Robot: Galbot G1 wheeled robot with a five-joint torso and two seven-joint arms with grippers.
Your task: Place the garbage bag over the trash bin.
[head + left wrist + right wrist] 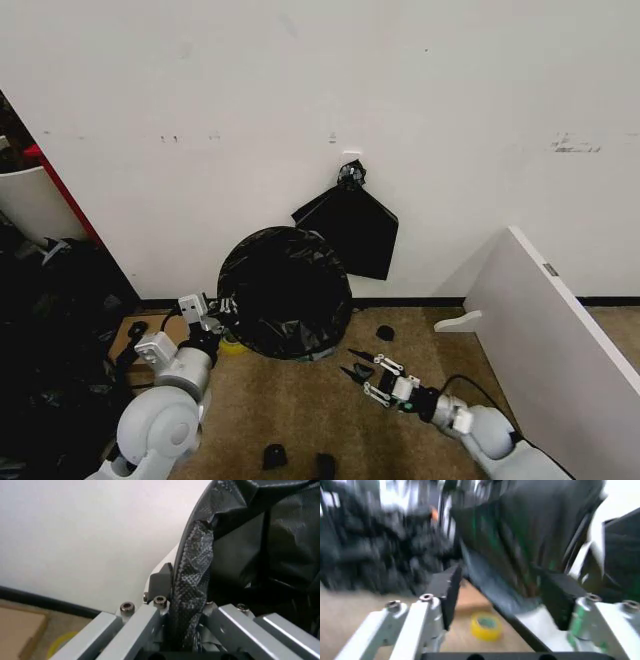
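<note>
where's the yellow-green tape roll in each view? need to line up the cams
Head view: small yellow-green tape roll on the floor by the base of the black-bagged bin, beside the left pincer.
Left wrist view: yellow arc at the lower edge.
Right wrist view: on the floor between the pincer's fingers.
Shared landmark: glossy black garbage bag over the bin.

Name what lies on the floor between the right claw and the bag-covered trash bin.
In the head view, bare brown floor separates the open right claw from the trash bin wrapped in the garbage bag. A small black scrap lies just beside that stretch.
</note>
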